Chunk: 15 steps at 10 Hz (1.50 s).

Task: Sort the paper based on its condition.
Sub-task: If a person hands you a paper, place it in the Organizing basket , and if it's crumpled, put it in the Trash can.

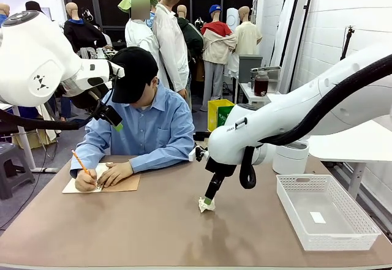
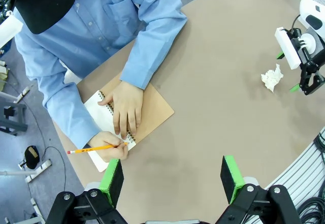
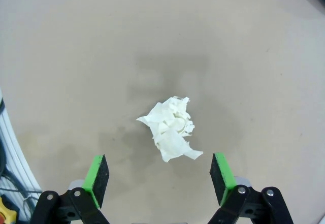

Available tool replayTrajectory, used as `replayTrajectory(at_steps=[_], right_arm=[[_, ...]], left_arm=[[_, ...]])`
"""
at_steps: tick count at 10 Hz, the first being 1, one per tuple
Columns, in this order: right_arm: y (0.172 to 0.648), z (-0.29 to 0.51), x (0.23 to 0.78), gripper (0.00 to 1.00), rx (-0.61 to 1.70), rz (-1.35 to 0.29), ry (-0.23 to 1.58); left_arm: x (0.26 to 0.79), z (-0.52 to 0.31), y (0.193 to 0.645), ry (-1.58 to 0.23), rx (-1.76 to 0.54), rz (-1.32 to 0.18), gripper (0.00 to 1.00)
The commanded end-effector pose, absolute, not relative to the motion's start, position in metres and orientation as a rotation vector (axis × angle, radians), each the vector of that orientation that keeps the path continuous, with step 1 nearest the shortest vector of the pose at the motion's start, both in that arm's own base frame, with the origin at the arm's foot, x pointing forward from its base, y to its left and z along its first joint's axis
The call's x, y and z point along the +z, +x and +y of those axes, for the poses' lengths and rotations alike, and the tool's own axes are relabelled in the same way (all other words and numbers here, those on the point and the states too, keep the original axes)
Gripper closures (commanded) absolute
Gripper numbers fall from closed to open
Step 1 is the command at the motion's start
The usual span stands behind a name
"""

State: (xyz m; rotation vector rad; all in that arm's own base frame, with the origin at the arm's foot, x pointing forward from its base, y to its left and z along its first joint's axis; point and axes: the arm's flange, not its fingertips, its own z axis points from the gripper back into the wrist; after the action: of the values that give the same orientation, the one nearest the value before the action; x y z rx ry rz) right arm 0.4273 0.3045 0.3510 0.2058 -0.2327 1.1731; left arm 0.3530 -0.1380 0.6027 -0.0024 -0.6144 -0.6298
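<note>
White crumpled paper (image 3: 170,127) mid-counter, well in from every edge | right hand (image 3: 158,177) wide, empty, poised just over it | left hand (image 2: 171,177) wide, empty, high near far-left edge | tip: centre wad between pads, drop straight, close gently so it can't squirt out

Bright, probably overhead light; soft shadows; wrist views bend at edges.

Crumpled white paper (image 3: 171,127) on matt, smooth tan tabletop (image 3: 76,56)
</note>
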Motion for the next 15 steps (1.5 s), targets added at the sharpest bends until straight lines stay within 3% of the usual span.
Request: replayTrajectory(at_steps=[1,15], right_arm=[[0.438,0.312,0.345,0.0,1.153,-0.237,0.159],[0.458,0.331,0.312,0.0,1.191,-0.126,0.134]], left_arm=[[0.604,-0.137,0.353,-0.005,-0.636,-0.617,0.0],[0.604,-0.137,0.353,-0.005,-0.636,-0.617,0.0]])
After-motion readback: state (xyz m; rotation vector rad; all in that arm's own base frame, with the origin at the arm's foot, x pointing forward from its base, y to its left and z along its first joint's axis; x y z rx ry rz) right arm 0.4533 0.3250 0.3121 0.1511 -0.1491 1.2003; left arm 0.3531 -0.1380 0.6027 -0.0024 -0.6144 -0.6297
